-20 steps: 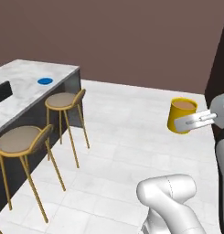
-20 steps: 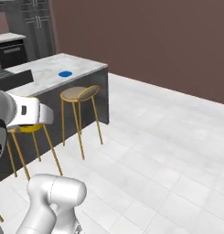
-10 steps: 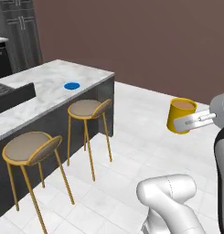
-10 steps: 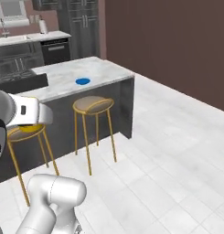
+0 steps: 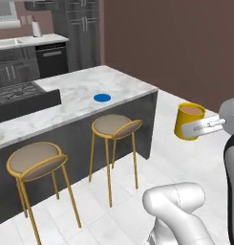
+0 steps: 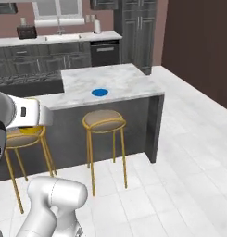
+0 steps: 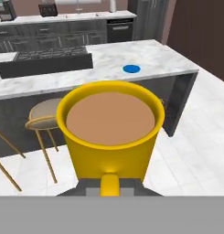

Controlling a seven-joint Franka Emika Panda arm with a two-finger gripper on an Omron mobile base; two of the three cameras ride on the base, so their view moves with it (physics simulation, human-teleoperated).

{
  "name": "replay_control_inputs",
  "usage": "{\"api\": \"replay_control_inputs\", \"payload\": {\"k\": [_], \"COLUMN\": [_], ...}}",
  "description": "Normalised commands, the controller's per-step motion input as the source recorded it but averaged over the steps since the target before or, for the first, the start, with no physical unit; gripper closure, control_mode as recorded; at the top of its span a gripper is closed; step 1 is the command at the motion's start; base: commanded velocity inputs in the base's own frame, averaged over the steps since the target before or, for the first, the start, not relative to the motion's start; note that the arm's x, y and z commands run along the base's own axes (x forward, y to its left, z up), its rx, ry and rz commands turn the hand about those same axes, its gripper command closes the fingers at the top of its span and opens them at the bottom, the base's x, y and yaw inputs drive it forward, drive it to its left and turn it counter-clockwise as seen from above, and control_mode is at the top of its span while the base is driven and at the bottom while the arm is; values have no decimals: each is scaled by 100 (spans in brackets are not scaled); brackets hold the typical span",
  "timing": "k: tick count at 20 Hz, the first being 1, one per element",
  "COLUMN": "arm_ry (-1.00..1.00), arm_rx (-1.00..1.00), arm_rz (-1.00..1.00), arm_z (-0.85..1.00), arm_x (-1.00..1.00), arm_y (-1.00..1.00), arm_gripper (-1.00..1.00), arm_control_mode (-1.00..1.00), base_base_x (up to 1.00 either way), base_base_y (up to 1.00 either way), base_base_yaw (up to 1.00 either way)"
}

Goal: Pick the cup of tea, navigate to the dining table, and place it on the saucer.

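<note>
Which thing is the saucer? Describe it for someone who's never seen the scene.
Find the dining table, the long white marble island with three gold stools in front. Near its end, above the right-hand stool, a small flat disc lies on the top: the saucer. It is bright blue, unlike the black cooktop further along.

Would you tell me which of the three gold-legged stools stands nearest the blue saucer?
The round-seated stool toward the marble island's open end; the other stools stand farther along.
</note>
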Motion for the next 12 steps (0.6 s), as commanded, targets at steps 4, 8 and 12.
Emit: {"api": "replay_control_inputs", "payload": {"k": [4,8,12], "arm_ry": [0,0,0], "arm_rx": [0,0,0], "arm_rz": [0,0,0], "arm_z": [0,0,0], "arm_x": [0,0,0], "arm_y": [0,0,0], "arm_gripper": [100,100,100], "arm_control_mode": [100,100,100], "base_base_x": [99,84,48], "base_base_y": [-60,-67,-82], "base_base_yaw": [55,44,24]}}
